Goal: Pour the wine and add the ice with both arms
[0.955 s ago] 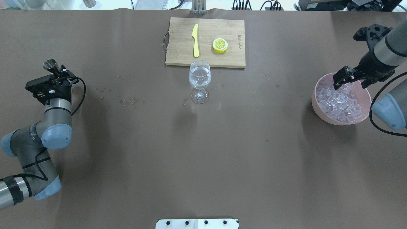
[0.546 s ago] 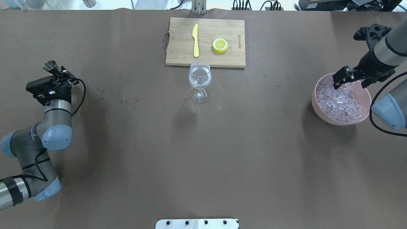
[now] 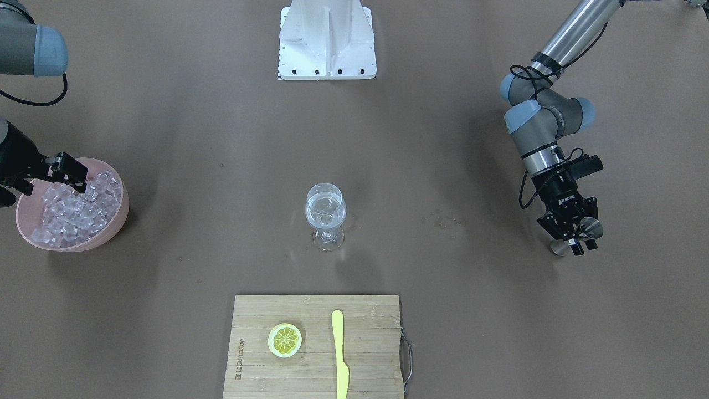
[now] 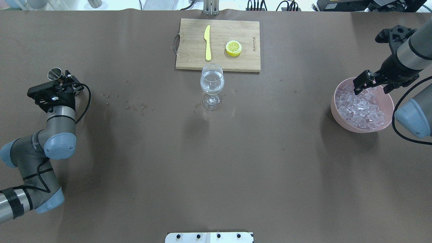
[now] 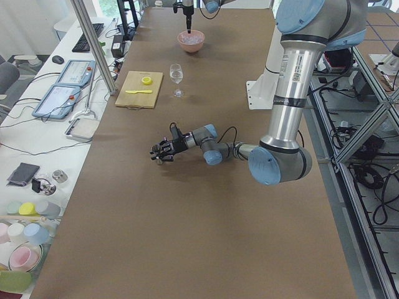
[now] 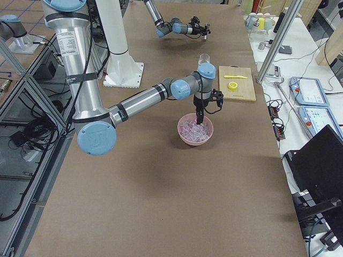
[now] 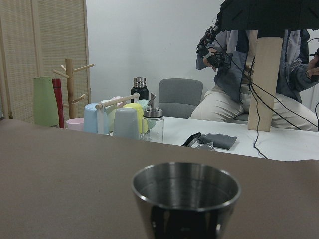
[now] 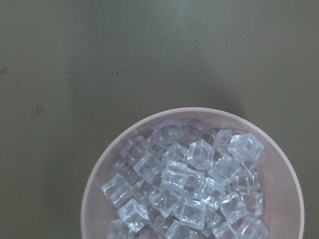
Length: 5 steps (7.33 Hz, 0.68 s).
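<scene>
A wine glass (image 4: 212,82) holding a little clear wine (image 3: 325,209) stands mid-table. My left gripper (image 4: 64,84) at the table's left is shut on a steel jigger (image 4: 55,73), held upright and low over the table; the left wrist view shows its open rim (image 7: 185,185) close up. My right gripper (image 4: 374,87) is open, its fingers spread just above the heap of ice cubes (image 4: 360,108) in a pink bowl (image 4: 388,101). The right wrist view looks straight down on the ice (image 8: 192,184), and no fingers show in it.
A wooden cutting board (image 4: 236,62) behind the glass carries a yellow knife (image 4: 207,42) and a lemon slice (image 4: 233,48). Small droplets (image 4: 136,107) lie on the brown table between the jigger and the glass. The white pedestal (image 3: 327,39) stands at the robot's side.
The jigger in my left gripper has come slightly lower and nearer the gripper body. My right gripper stays open over the ice bowl, almost unmoved.
</scene>
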{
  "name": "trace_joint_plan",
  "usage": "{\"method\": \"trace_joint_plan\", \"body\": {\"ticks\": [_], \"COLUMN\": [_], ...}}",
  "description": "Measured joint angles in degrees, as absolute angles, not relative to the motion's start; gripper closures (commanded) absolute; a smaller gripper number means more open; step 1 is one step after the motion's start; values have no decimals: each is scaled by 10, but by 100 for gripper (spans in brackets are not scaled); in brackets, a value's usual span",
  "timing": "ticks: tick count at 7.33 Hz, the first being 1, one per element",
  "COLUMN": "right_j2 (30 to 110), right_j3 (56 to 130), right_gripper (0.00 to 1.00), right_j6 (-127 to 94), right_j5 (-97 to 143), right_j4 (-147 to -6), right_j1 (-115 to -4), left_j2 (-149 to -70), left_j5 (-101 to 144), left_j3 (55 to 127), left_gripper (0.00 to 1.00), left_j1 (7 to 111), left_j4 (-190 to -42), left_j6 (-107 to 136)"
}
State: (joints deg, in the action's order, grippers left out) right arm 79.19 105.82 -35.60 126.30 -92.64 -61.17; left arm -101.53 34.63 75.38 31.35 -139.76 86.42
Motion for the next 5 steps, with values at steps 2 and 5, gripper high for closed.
{"method": "trace_joint_plan", "body": {"ticks": [2, 5], "right_j2": [792, 792], "right_j3": [1058, 1059], "right_gripper": [0, 0], "right_j6": [-356, -356], "right_j5": [1263, 1263], "right_j4": [-926, -926], "right_j1": [-612, -612], "left_j2": [-1015, -1017], "left_j5": [346, 346], "left_j3": [754, 754], "left_gripper": [57, 2], "left_j1": [313, 313], "left_j4": [-1398, -1398], "left_j6": [865, 855]}}
